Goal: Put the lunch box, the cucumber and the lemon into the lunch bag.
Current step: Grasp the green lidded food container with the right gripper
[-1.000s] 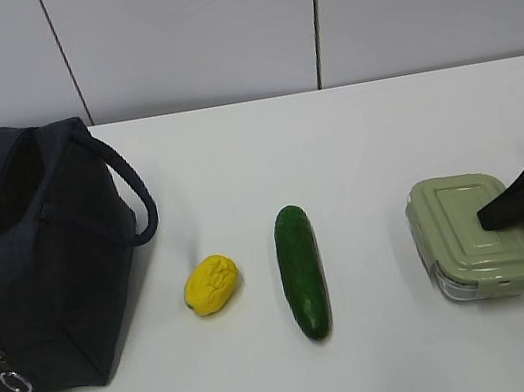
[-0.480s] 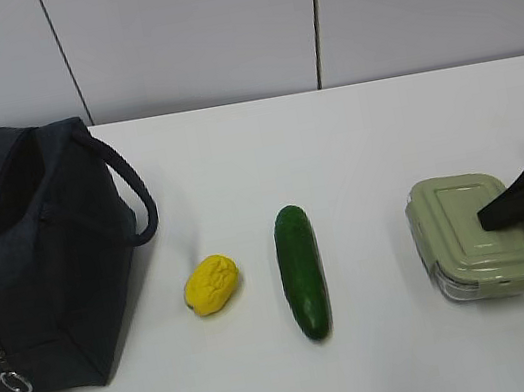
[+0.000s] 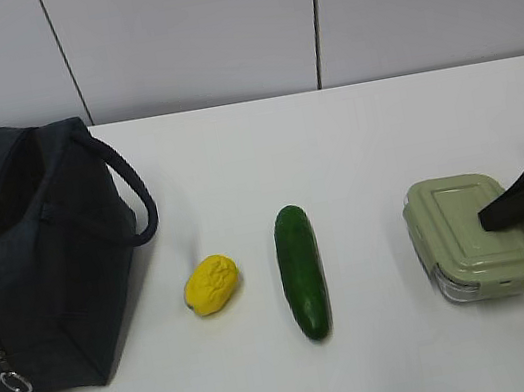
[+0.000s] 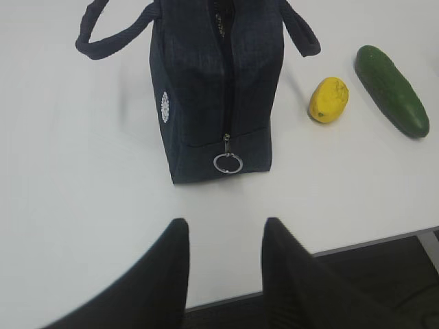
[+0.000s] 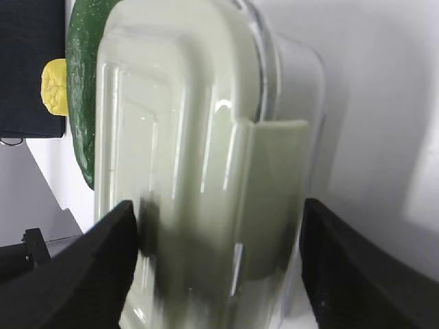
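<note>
Lunch box [image 3: 471,233], cucumber [image 3: 302,270], lemon [image 3: 211,284], lunch bag [image 3: 33,251] (one each); right pincer [image 5: 216,274] open astride box, left pincer [image 4: 223,264] open, empty.

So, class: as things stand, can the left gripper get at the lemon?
Probably yes. The left gripper hangs open near the table edge, in front of the bag. The lemon lies bare beside the bag, with nothing on it; the bag is the only nearby obstacle.

White table [image 3: 275,386] against a pale grey panelled wall [image 3: 183,37] with 2 dark seams.
</note>
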Tool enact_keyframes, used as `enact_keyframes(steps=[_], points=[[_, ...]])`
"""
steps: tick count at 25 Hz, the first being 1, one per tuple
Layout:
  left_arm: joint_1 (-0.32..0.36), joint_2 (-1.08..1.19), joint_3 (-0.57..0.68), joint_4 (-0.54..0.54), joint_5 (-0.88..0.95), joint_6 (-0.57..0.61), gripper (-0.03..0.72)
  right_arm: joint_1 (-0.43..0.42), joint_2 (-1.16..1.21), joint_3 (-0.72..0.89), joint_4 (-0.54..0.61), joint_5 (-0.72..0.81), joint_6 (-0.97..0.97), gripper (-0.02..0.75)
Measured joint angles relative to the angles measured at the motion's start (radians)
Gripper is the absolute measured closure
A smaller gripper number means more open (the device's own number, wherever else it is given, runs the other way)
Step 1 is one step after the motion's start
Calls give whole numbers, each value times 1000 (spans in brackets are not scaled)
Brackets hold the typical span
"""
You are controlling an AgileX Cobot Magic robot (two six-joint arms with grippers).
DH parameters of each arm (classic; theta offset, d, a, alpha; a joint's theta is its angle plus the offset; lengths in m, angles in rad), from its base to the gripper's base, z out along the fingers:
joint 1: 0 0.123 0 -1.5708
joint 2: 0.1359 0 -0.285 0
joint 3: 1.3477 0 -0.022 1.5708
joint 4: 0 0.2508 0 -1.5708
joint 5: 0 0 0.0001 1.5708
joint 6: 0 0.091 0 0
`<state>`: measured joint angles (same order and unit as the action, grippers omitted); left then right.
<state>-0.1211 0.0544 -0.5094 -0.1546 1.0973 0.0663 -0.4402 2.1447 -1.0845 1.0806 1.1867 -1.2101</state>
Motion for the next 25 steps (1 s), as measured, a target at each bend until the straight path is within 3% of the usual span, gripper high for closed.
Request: enact_keyframes(steps=[6, 25], points=[[0, 0, 0, 0, 0, 0, 449, 0, 0, 0, 0, 2, 0, 204], [0, 0, 0, 2, 0, 0, 449, 0, 0, 0, 0, 18, 1, 314]])
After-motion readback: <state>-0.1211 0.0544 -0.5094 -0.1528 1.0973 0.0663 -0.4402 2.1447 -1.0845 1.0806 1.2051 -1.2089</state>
